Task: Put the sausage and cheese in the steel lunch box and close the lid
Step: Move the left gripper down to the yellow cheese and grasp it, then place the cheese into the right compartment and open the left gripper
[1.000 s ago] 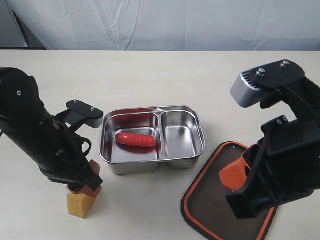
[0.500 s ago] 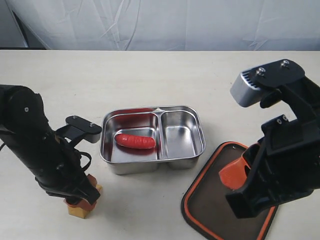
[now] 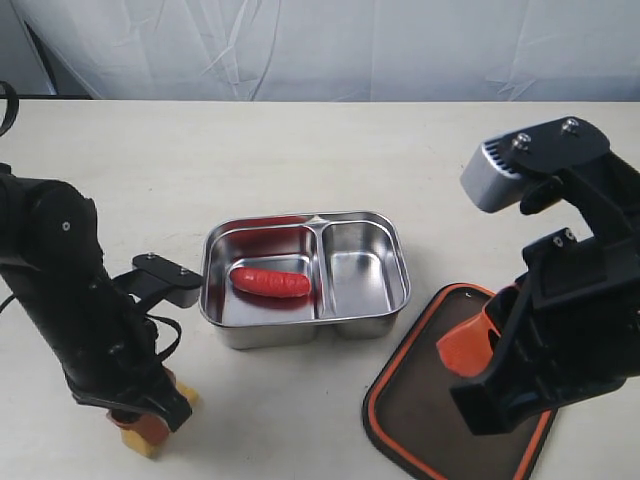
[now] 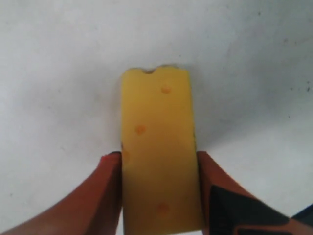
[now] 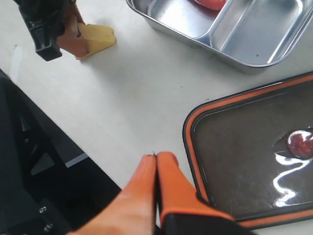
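Gripping the cheese (image 4: 159,152) on the desk (image 4: 58,58), left fingers (image 4: 110,196) set against both faces.
Hold to be confirmed before lift toward the steel lunch box (image 3: 362,272); right fingers (image 5: 168,188) pressed together, empty.

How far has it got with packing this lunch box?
Done: the sausage lies in the left compartment of the steel lunch box. In hand: the left gripper has its jaws around the cheese, which sits on the table beside the box. Left: move the cheese into the box, then fit the lid, which lies on the table by the shut right gripper.
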